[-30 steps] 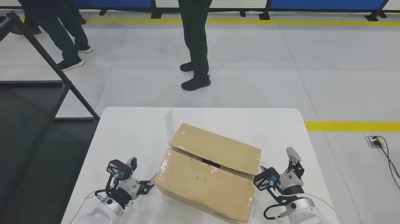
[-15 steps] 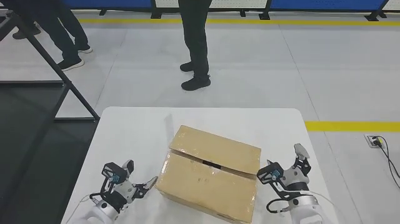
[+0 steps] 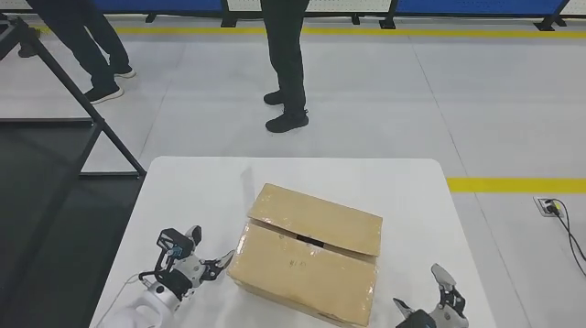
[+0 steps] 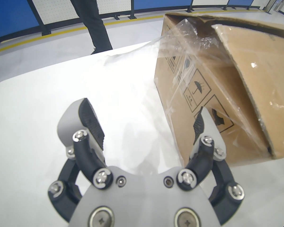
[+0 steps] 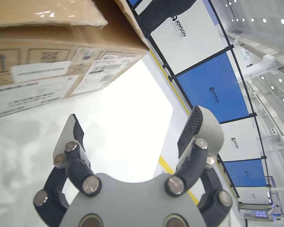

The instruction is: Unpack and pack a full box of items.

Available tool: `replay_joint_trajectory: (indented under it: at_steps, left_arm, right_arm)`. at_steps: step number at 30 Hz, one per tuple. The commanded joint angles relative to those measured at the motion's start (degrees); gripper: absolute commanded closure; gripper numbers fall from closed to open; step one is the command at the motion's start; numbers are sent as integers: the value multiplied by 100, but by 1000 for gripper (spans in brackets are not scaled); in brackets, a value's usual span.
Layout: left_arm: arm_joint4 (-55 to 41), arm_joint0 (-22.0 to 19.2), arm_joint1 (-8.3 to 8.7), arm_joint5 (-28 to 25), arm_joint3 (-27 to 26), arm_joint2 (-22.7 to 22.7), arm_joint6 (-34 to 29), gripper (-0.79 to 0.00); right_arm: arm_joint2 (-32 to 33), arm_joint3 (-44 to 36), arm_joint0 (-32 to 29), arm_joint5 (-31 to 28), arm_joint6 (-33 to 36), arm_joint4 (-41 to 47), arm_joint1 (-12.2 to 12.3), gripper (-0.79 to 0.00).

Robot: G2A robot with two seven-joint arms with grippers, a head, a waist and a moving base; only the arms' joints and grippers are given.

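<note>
1. Left gripper [image 4: 143,109]: I read the jaws as spread wide, with nothing held between them.
2. In the top view the left gripper [image 3: 218,262] sits low over the table [image 3: 192,191], just beside the box [image 3: 307,255] at its left side.
3. The left wrist view puts one fingertip [image 4: 200,116] in front of the box wall [image 4: 198,88]. I cannot tell whether they touch.
4. Right gripper [image 5: 135,115]: jaws also wide apart and empty.
5. In the top view the right gripper [image 3: 419,289] is at the table's near right corner, apart from the box.
6. The box lies at the table's middle, turned at an angle. From above, its top flaps are down with a dark gap [image 3: 309,239] between them.
7. The left wrist view adds loose clear tape [image 4: 179,43] lifting off an upper corner, and handling symbols [image 4: 197,88] printed on the side.
8. The right wrist view adds white labels [image 5: 101,68] on the box's [image 5: 37,36] right side.
</note>
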Motion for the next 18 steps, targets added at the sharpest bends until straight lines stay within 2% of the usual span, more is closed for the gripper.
replay_joint_trajectory:
  at_steps: [1,7,13,18]
  left_arm:
    - [16,-56,-2,-11,61,45,2,-785]
    - [5,-224,-7,-107,205,186,26,-785]
    - [-19,-284,-7,-134,290,255,93,-785]
    - [-83,-249,-7,-128,352,288,151,-785]
  right_arm:
    - [116,31,-199,-150,-193,64,18,-785]
    - [-88,70,-280,-344,-638,145,33,-785]
    - [-492,360,209,-334,-375,194,3,-785]
    - [-512,483,408,-143,-287,443,-15,-785]
